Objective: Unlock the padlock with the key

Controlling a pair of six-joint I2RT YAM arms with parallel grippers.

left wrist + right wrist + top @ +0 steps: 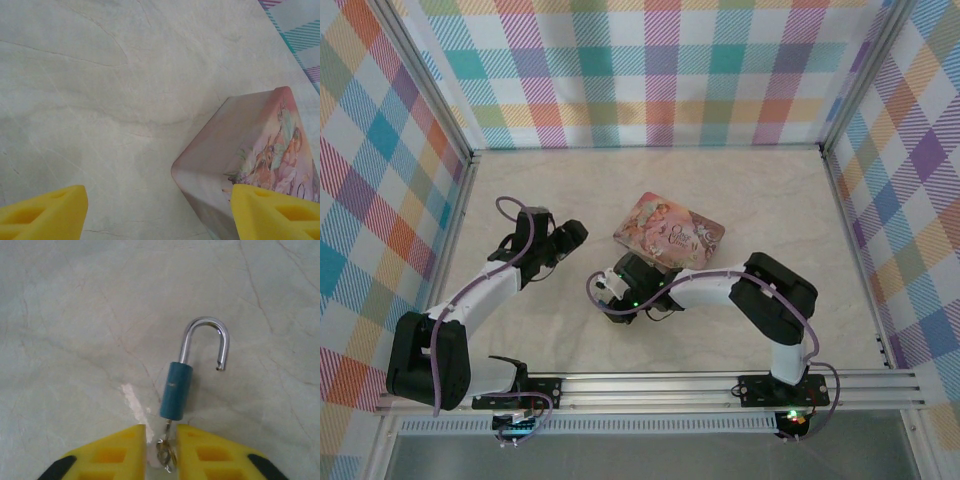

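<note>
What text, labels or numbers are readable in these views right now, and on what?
Tin lid: ornate lettering in the middle of the picture, too small to read.
Padlock body: a small pale mark, too blurred to read.
Key: no text visible.
Nothing here is clear enough to quote.

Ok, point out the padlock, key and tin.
padlock (175,397), right wrist view, on its blue body.
key (168,429), right wrist view, on the shank under the body.
tin (225,142), left wrist view, on its plain side face.
</note>
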